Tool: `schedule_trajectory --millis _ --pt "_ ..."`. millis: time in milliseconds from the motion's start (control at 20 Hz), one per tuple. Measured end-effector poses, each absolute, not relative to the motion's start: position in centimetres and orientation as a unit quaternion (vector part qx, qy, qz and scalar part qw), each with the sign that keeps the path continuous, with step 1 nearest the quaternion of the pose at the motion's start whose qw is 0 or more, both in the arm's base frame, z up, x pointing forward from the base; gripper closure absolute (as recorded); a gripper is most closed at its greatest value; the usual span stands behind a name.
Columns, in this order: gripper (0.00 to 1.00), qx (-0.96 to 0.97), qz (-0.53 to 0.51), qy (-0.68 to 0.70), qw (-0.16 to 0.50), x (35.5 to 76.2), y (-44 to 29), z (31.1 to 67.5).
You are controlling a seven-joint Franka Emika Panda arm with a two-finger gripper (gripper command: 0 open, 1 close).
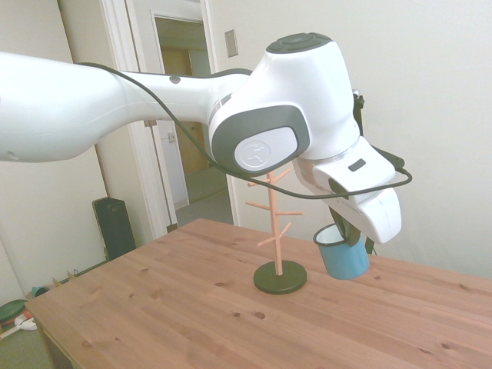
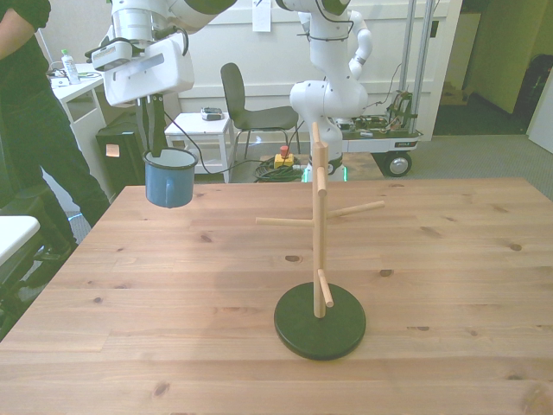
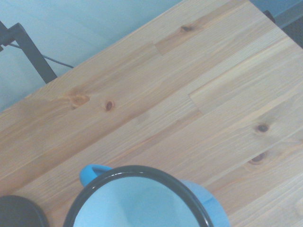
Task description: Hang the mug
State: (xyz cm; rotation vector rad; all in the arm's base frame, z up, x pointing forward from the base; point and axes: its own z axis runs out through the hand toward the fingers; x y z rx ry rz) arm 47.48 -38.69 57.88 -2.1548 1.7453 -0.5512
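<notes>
A white robot arm holds the mug aloft above the wooden counter, its jaws clamped on the rim of the small light-blue enamel cup. In the front view the mug hangs clear of the surface over the counter's far corner on the front view's left, mouth up, with dark fingers running down to its thin dark rim. The side view shows the same cup tilted a little under the white gripper housing, lifted off the wood and just beside the peg tree, not touching it.

The peg tree, a pale wooden post with slanting pegs on a round dark base, stands upright near the counter's middle, well apart from the mug in the front view. All of its pegs are bare.

From the wrist camera the mug's white inside and blue handle show from above against the counter's planks, with the edge of the dark base in one corner.

A person in dark clothes stands by the counter at the front view's left edge.
</notes>
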Motion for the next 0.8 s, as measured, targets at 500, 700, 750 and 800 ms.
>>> schedule_trajectory --millis 500,700,750,800 --pt "1.00 -0.764 -0.207 0.589 0.164 47.8 -35.9 60.8" --pt "1.00 -0.770 -0.207 0.580 0.168 50.5 -30.9 62.4" --pt "1.00 -0.770 -0.207 0.580 0.169 51.2 -29.9 62.8" --pt "1.00 -0.770 -0.207 0.580 0.169 51.7 -29.1 63.1"
